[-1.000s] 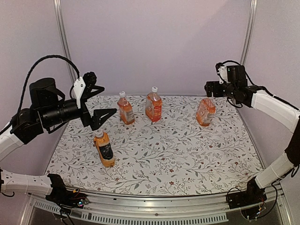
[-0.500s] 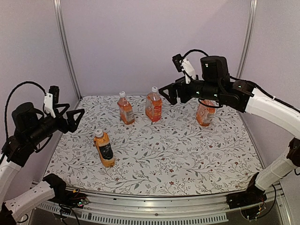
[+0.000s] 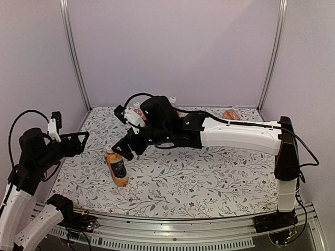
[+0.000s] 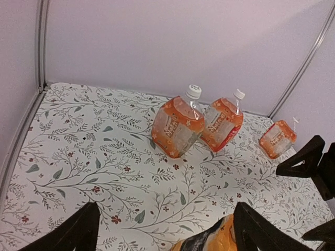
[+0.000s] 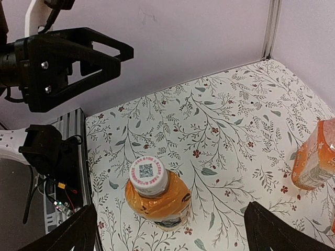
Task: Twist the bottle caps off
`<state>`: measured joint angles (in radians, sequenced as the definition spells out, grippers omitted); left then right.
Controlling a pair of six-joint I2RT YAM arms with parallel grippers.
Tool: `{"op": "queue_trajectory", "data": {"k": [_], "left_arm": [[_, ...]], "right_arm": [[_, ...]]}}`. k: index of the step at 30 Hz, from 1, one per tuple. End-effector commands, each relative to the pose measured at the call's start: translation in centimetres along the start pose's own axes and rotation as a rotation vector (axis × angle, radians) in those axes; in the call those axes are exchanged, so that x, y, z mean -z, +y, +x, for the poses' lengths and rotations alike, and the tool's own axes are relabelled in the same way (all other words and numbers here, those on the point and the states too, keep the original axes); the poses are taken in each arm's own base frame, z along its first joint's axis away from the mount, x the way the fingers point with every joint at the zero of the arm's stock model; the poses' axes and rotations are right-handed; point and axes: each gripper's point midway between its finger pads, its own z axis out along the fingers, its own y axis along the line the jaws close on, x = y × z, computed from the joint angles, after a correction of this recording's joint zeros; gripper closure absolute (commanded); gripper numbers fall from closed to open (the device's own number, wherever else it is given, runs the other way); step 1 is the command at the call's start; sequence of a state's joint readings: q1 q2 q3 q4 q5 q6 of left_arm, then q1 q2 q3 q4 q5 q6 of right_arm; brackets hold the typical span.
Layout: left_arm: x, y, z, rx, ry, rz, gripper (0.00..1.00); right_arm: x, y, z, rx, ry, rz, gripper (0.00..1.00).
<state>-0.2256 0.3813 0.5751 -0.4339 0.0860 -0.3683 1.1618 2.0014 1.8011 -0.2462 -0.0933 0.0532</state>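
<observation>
Your right gripper (image 3: 125, 150) has swung across, now over front bottle (image 5: 159, 206). Bottle upright, cap (image 5: 148, 175) pointing up. Right gripper and left gripper (image 3: 79, 142) both gape wide, empty.

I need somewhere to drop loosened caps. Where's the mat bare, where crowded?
Bare: the near-right mat between the right arm and the front edge; also the far-left corner beside the back-row bottles. Crowded: around the black-labelled bottle, under the right pincer.
</observation>
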Motion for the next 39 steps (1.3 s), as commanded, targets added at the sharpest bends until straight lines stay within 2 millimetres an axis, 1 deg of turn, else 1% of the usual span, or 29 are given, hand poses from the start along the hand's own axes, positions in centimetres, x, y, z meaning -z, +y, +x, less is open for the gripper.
{"op": "queue_trajectory", "data": {"k": [1,2,4,5,7,9,12,14,17,19,22,24,26,28,29,30,31,32,33,34,35,36,37,38,39], "left_arm": [[-0.2,0.0,1.0,0.034,0.034,0.015,0.12],[-0.1,-0.1,0.8,0.031,0.028,0.017,0.12],[-0.1,-0.1,0.7,0.024,0.020,0.018,0.11],[-0.1,-0.1,0.5,0.021,0.015,0.020,0.11],[0.0,-0.2,0.4,0.017,0.011,0.020,0.11],[0.0,-0.2,0.2,0.012,0.005,0.020,0.11],[0.0,-0.2,0.1,0.002,-0.001,0.018,0.11],[-0.1,-0.2,0.1,-0.001,0.002,0.019,0.11],[-0.3,-0.4,0.1,-0.005,0.004,0.033,0.11],[-0.3,-0.6,0.0,-0.013,0.001,0.044,0.11],[-0.1,-0.9,-0.1,-0.026,-0.004,0.056,0.11],[0.0,-1.1,-0.2,-0.039,-0.007,0.068,0.11],[0.2,-1.5,-0.3,-0.054,-0.009,0.088,0.11],[0.3,-2.1,-0.4,-0.077,-0.011,0.121,0.11],[0.4,-2.7,-0.5,-0.098,-0.012,0.152,0.12],[0.7,-3.5,-0.6,-0.128,-0.016,0.195,0.13],[1.0,-4.5,-0.7,-0.167,-0.016,0.251,0.13],[1.5,-5.8,-0.7,-0.211,-0.014,0.326,0.14],[2.1,-7.3,-0.5,-0.260,-0.004,0.416,0.14],[3.2,-9.3,0.0,-0.312,0.017,0.541,0.14],[3.9,-10.4,0.7,-0.342,0.050,0.621,0.14],[4.2,-11.0,1.2,-0.355,0.087,0.667,0.14],[4.1,-11.3,1.8,-0.371,0.129,0.688,0.14],[3.8,-11.4,2.3,-0.393,0.169,0.689,0.14],[3.5,-11.6,2.7,-0.427,0.200,0.689,0.14]], "right_arm": [[-2.5,2.4,-1.3,0.001,-0.041,-0.063,0.01],[-3.3,2.5,-0.8,0.000,-0.037,-0.063,0.01],[-4.2,2.6,-0.8,-0.020,-0.049,-0.072,0.02],[-4.6,2.7,-0.8,-0.030,-0.051,-0.077,0.04],[-5.9,2.4,0.2,-0.055,-0.032,-0.062,0.10],[-6.7,2.2,1.1,-0.071,-0.015,-0.051,0.15],[-7.2,2.2,1.7,-0.072,-0.005,-0.049,0.20],[-7.4,2.2,1.8,-0.072,-0.002,-0.052,0.26],[-7.6,2.4,1.6,-0.071,-0.011,-0.061,0.37],[-7.7,2.8,1.6,-0.072,-0.012,-0.079,0.50],[-7.8,3.2,1.9,-0.061,-0.003,-0.106,0.72],[-7.4,3.4,1.7,-0.046,-0.004,-0.115,0.80],[-6.6,3.5,1.1,-0.025,-0.015,-0.117,0.85],[-5.9,3.4,0.6,-0.016,-0.024,-0.110,0.86],[-5.4,3.2,0.4,-0.016,-0.026,-0.107,0.86],[-4.3,3.1,-0.8,-0.022,-0.048,-0.105,0.87],[-3.7,2.7,-1.2,-0.031,-0.056,-0.098,0.87],[-2.6,2.4,-2.1,-0.043,-0.076,-0.084,0.88],[-0.9,2.1,-3.7,-0.058,-0.109,-0.068,0.90],[0.0,1.7,-4.2,-0.063,-0.125,-0.043,0.91],[1.5,1.6,-5.3,-0.064,-0.153,-0.027,0.93],[2.5,1.4,-6.0,-0.068,-0.174,-0.009,0.94],[4.3,1.4,-7.3,-0.074,-0.211,0.002,0.96],[5.5,1.3,-8.2,-0.085,-0.239,0.013,0.97],[6.3,1.2,-8.7,-0.096,-0.261,0.022,0.98]]}}
